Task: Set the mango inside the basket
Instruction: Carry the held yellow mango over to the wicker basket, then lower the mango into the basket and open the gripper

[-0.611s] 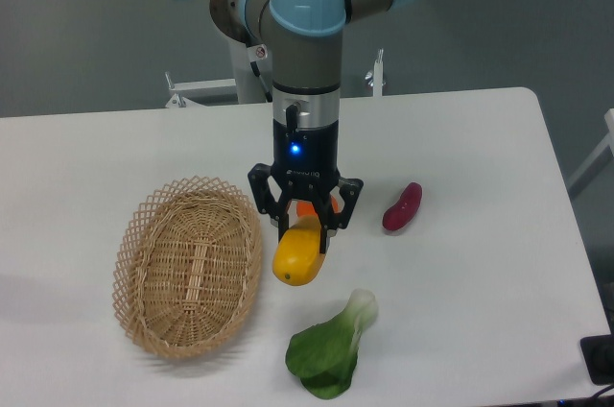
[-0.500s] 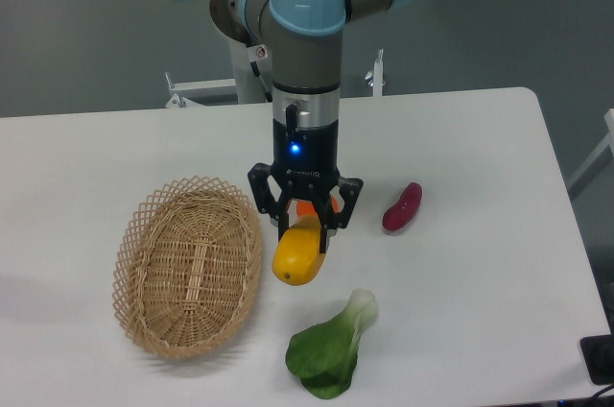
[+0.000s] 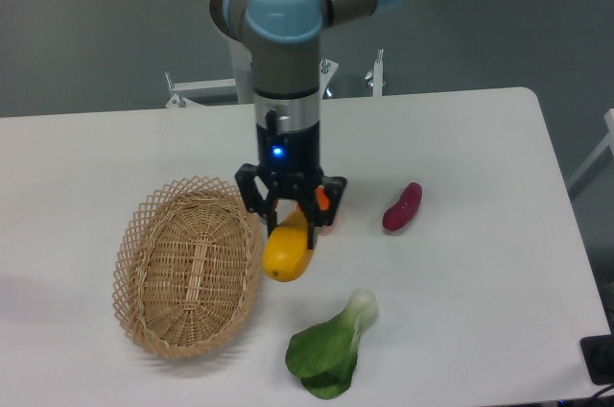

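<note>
The mango (image 3: pixel 285 253) is yellow-orange and hangs tilted from my gripper (image 3: pixel 291 226), which is shut on its upper end. It is held well above the table, right beside the right rim of the tan wicker basket (image 3: pixel 188 268). The basket lies on the left of the table and holds nothing that I can see. A bit of a round orange fruit (image 3: pixel 322 199) shows behind the gripper's fingers.
A dark red oblong vegetable (image 3: pixel 402 207) lies to the right of the gripper. A green leafy bok choy (image 3: pixel 331 349) lies near the front edge. The white table ends at the right and back.
The arm has barely moved with the mango, which was already beside the basket's right rim.
</note>
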Robot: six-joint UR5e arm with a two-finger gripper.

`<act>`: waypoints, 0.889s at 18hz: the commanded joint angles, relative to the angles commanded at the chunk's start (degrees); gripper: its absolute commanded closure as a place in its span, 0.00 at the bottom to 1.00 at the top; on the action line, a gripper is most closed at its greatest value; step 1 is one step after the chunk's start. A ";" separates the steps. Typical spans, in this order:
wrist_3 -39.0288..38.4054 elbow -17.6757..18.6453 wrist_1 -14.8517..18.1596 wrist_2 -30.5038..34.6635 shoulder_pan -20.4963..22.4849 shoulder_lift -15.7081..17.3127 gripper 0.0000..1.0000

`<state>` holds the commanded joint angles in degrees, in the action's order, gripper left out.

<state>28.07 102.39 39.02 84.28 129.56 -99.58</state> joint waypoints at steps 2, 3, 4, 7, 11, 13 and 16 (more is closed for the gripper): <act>-3.88 0.00 0.00 2.02 -2.55 -0.35 0.46; -4.77 0.00 0.00 2.82 -3.69 -0.44 0.46; -5.65 0.09 0.09 3.26 -4.66 -0.53 0.46; -14.14 0.00 0.09 3.18 -7.82 -1.84 0.43; -18.66 -0.09 -0.09 7.46 -12.39 -5.88 0.44; -17.00 0.09 -0.09 9.67 -14.33 -7.73 0.44; -13.92 0.96 -0.09 9.94 -15.74 -9.05 0.44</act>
<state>14.14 103.36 38.94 94.22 113.82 -108.63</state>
